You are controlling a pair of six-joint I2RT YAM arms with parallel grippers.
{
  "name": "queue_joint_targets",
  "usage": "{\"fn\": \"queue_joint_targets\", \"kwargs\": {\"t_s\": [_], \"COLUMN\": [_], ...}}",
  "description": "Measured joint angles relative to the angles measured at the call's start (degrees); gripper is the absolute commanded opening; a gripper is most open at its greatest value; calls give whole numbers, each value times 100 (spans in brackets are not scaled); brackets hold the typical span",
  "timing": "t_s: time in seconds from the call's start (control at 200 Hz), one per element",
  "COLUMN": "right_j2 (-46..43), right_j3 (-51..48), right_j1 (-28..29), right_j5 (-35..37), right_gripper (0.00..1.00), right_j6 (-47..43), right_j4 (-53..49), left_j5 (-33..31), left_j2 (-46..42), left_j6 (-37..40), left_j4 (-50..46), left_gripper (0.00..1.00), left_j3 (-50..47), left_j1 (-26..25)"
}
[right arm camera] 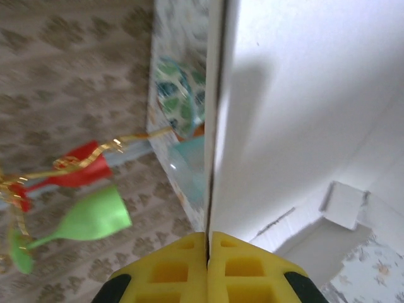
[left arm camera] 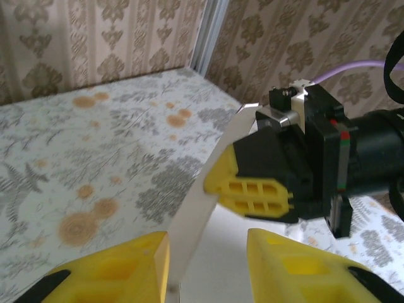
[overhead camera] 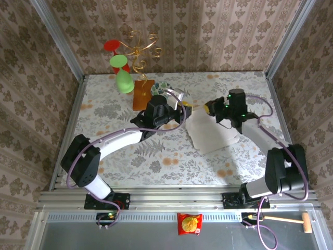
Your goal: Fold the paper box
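Note:
The paper box [overhead camera: 212,134] is a pale white cardboard sheet lying mid-table, with one flap lifted at its far left edge. My right gripper [overhead camera: 208,108] is shut on that raised flap; in the right wrist view its yellow fingertips [right arm camera: 208,252] pinch the thin edge of the paper box [right arm camera: 303,107]. My left gripper [overhead camera: 182,111] is at the sheet's far left corner. In the left wrist view it [left arm camera: 208,268] stands open astride the upright flap [left arm camera: 202,208], which runs close beside the left finger [left arm camera: 126,268]. The right gripper's fingers [left arm camera: 252,192] hold the flap just ahead.
A gold wire stand [overhead camera: 139,49] with a red glass [overhead camera: 111,45] and a green glass [overhead camera: 124,80] stands at the back left. A brown wooden board [overhead camera: 142,94] and a patterned plate [overhead camera: 164,87] lie behind the left gripper. A snack packet [overhead camera: 189,224] and a wooden mallet [overhead camera: 291,221] lie below the table edge.

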Motion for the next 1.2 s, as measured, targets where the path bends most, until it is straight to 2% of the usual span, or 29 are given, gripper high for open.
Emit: {"fn": "queue_joint_targets", "kwargs": {"t_s": [0.16,0.37,0.59,0.955,1.2], "right_j2": [901,1495,1547,1545,1530], "right_j3": [262,404,404,330,205], "right_j1": [136,136,136,116,33], "right_j5": [-2,-87,-131,-179,-199], "right_gripper": [0,0,0,0,0], "right_j6": [81,195,293,319,323], "right_j4": [354,1062,1381,1513,1687], "left_j5": [55,59,140,48,-229], "left_j2": [205,254,730,1285,1497], "left_j6": [-81,-122,-278,-378,-308], "left_j4": [28,337,824,922,861], "left_gripper": [32,32,31,26,27], "left_j3": [-426,-922,-931,-667,-376], "left_j1": [258,382,380,221,17]}}
